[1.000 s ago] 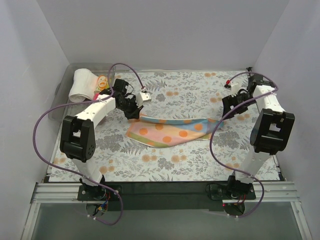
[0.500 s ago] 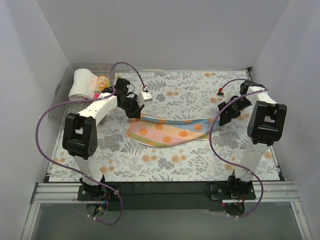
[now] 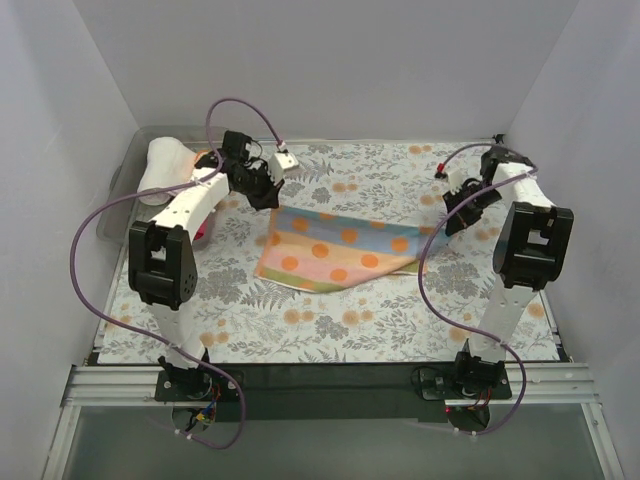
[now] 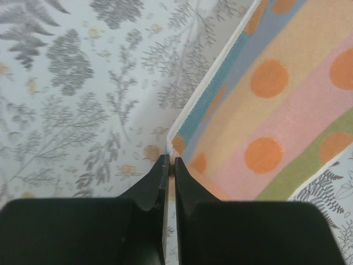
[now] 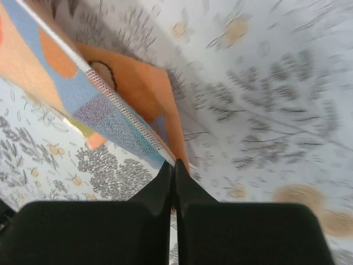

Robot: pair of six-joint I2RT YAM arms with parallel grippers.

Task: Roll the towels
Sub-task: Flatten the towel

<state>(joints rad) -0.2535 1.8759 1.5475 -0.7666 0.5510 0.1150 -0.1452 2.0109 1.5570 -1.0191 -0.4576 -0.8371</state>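
A striped towel with orange spots (image 3: 338, 246) lies spread across the middle of the floral covering. It is held up at its two far corners. My left gripper (image 3: 272, 206) is shut on the towel's far left corner. In the left wrist view the jaws (image 4: 170, 159) pinch the white hem, and the towel (image 4: 287, 110) runs off to the right. My right gripper (image 3: 445, 226) is shut on the far right corner. The right wrist view shows the gripper (image 5: 175, 163) closed on the edge of the towel (image 5: 66, 83). A rolled white towel (image 3: 163, 170) sits in the bin at far left.
A clear plastic bin (image 3: 118, 195) stands at the far left, behind my left arm. A bit of magenta-red (image 3: 201, 232) shows beside that arm. The grey-and-orange floral covering (image 3: 380, 320) spans the table, with white walls on three sides.
My right gripper has shut on the towel's right corner. My left gripper has moved toward the far side, pulling the bunched towel out wide and flat.
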